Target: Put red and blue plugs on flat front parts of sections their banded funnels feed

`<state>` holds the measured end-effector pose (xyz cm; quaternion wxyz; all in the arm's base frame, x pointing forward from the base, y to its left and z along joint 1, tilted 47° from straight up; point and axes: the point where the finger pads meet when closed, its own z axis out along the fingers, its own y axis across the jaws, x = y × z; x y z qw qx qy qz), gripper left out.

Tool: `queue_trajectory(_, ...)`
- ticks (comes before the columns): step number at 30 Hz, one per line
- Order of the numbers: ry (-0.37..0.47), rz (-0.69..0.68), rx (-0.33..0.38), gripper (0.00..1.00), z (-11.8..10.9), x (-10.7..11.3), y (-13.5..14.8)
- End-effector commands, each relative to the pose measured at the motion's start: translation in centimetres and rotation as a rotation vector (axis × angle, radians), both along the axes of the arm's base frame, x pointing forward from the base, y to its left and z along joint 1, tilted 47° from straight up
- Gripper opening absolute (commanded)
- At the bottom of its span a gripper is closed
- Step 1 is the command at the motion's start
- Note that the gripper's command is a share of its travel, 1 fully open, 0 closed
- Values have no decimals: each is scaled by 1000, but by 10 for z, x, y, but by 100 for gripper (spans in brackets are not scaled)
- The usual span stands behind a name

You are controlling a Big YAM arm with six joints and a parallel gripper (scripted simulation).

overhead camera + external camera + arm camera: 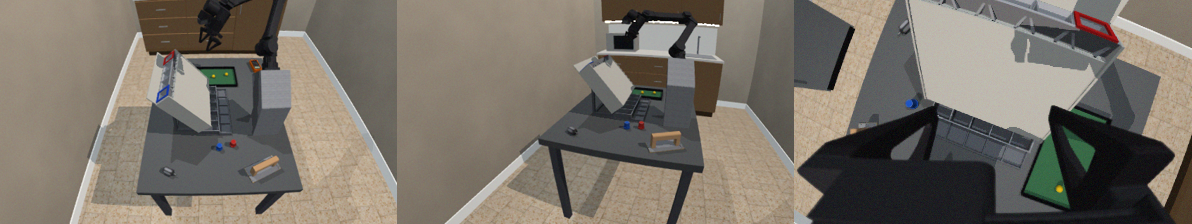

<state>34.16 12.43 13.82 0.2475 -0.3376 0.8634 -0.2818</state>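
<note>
My gripper (210, 41) is open and empty, high above the back of the table, near the top of the tilted beige cover (186, 91). The red-banded funnel (169, 57) and the blue-banded funnel (162, 94) sit along the cover's raised edge. In the wrist view the open fingers frame the cover (994, 75), the red-banded funnel (1094, 22) and the row of grey sections (981, 137). The sections (219, 109) lie at the cover's foot. The red plug (233, 143) and the blue plug (219, 146) stand on the table in front of them. Two yellow marbles (213, 75) lie in the green tray (218, 75).
A tall grey block (272, 100) stands in front of the arm's base at the right. An orange device (255, 65) lies behind it. A wood-handled tool on a plate (265, 167) lies front right, and a small grey object (168, 171) front left. Wooden drawers (183, 25) stand behind the table.
</note>
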Motion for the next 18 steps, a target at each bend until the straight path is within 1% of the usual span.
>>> queue_trajectory(1, -36, 36, 24, 100, -2, -11, 18)
queue_trajectory(5, 7, 130, -30, 100, -34, -48, 28)
queue_trajectory(6, 74, 89, -54, 100, -53, -61, 10)
queue_trajectory(7, 104, 45, -53, 100, -65, -70, -4)
queue_trajectory(8, 133, -28, -49, 100, -77, -76, -25)
queue_trajectory(13, 261, -252, -49, 100, -121, -132, -86)
queue_trajectory(14, 262, -280, -54, 100, -123, -133, -89)
queue_trajectory(16, 262, -280, -54, 100, -123, -133, -89)
queue_trajectory(17, 202, -299, -10, 100, -111, -107, -73)
queue_trajectory(18, 204, -323, -19, 100, -113, -106, -75)
